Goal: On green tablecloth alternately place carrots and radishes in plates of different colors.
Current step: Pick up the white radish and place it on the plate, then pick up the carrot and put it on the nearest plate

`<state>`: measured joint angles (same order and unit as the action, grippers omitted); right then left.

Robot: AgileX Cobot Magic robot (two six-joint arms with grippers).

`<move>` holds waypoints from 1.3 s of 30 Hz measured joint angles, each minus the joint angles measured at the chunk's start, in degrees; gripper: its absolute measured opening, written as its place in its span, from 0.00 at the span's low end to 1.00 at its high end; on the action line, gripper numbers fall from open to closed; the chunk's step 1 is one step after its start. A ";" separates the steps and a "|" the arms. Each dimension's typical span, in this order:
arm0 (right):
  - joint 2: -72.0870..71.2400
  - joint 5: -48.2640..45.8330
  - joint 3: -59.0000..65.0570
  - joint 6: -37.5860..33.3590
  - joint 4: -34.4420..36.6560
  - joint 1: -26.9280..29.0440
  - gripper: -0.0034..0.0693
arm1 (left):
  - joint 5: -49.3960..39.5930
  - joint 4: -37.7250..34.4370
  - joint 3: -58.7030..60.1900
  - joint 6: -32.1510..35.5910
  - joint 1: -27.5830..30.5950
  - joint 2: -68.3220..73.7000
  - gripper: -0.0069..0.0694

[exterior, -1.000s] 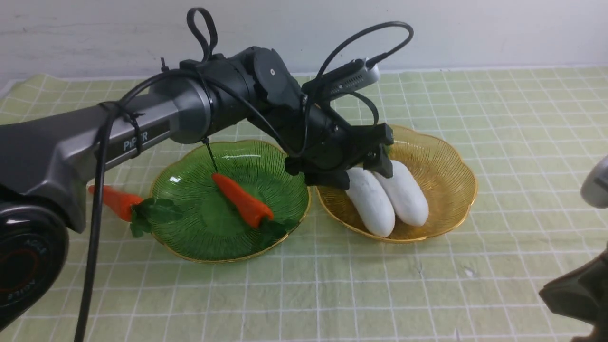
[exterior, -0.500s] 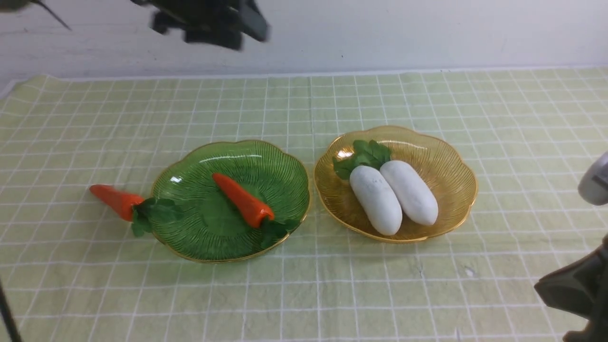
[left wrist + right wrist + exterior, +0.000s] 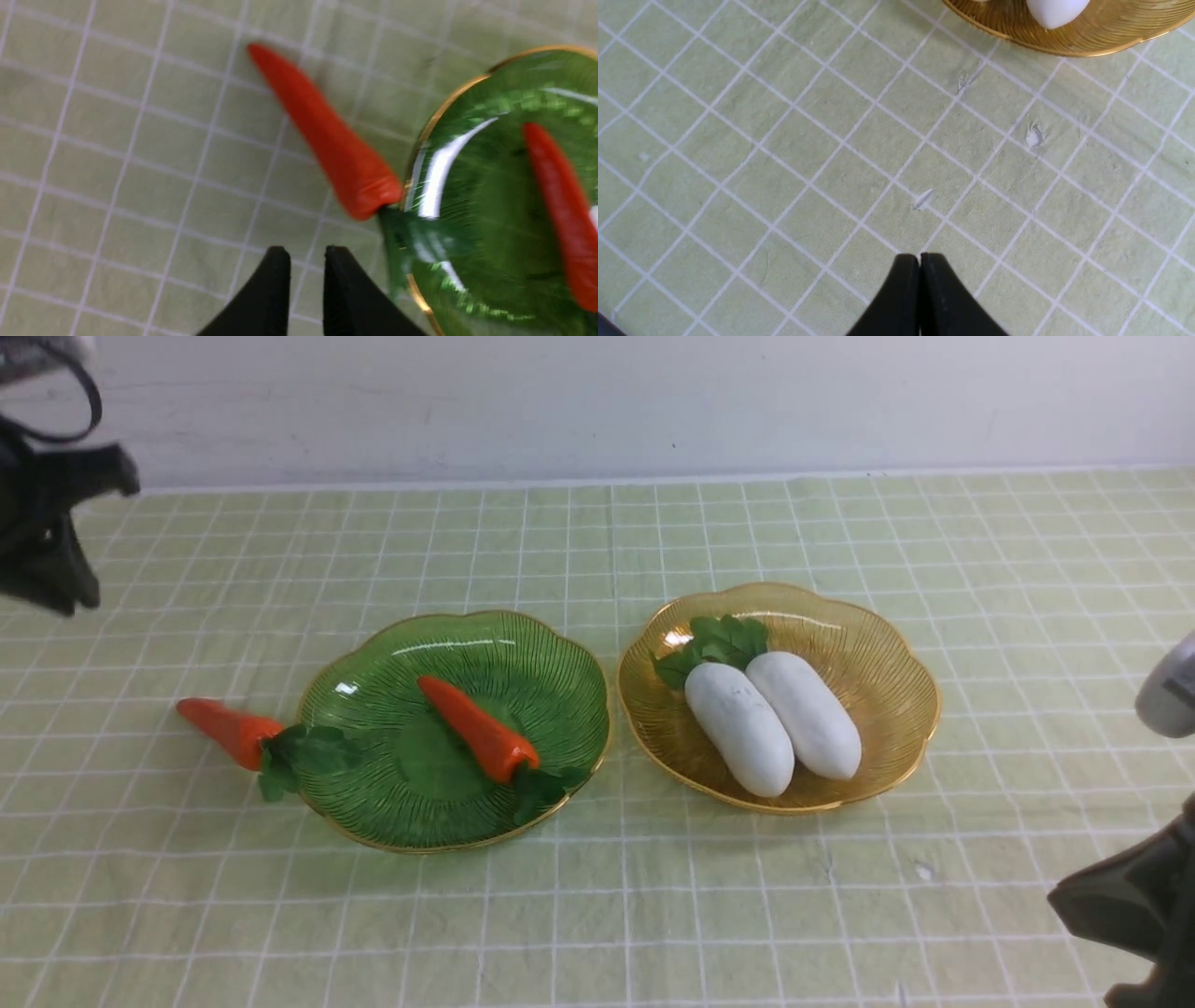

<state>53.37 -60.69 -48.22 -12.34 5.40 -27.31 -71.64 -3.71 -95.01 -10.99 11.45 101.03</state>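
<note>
Left wrist view: my left gripper (image 3: 306, 252), narrowly parted and empty, hovers near the loose carrot (image 3: 327, 140) ahead; next, probably widen and grasp it.

Front wide, wrists close (shared tablecloth (image 3: 653, 896))

Two plates side by side on the green tablecloth (image 3: 653, 915).
The green plate (image 3: 523, 663) sits at nine o'clock of the amber plate (image 3: 878, 653), which holds two touching radishes (image 3: 738, 728). One carrot (image 3: 471, 726) lies in the green plate; the other carrot (image 3: 219, 728) lies on the cloth at its nine o'clock.
</note>
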 joint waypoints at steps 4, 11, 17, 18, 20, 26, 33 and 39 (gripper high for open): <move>0.00 0.00 0.00 0.00 0.00 0.00 0.03 | 0.00 -0.55 1.82 -2.17 -0.04 3.23 0.41; 0.00 0.00 0.00 0.00 0.00 0.00 0.03 | 2.01 -6.59 2.19 -3.01 -0.21 12.00 0.73; 0.00 0.00 0.00 0.00 0.17 0.00 0.03 | 7.37 -8.09 2.19 -3.01 -0.21 17.49 0.81; 0.00 0.00 0.00 0.00 0.17 0.00 0.03 | 7.99 -8.15 2.19 -3.01 -0.21 17.93 0.81; 0.00 0.00 0.00 0.00 0.17 0.00 0.03 | 8.89 -8.29 2.19 -3.01 -0.21 18.46 0.81; 0.00 0.00 0.00 0.00 0.21 0.00 0.03 | 9.13 -7.45 2.19 -2.91 -0.21 18.57 0.54; 0.00 0.00 0.00 -0.12 0.44 0.00 0.03 | 10.03 -6.35 2.19 -1.91 -0.21 18.57 0.28; 0.00 0.00 0.00 -0.29 1.26 0.00 0.03 | 10.47 -6.54 1.80 -1.43 -0.21 19.32 0.38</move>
<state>53.37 -60.69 -48.22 -12.63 6.66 -27.31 -61.17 -10.25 -93.20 -12.41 11.24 120.34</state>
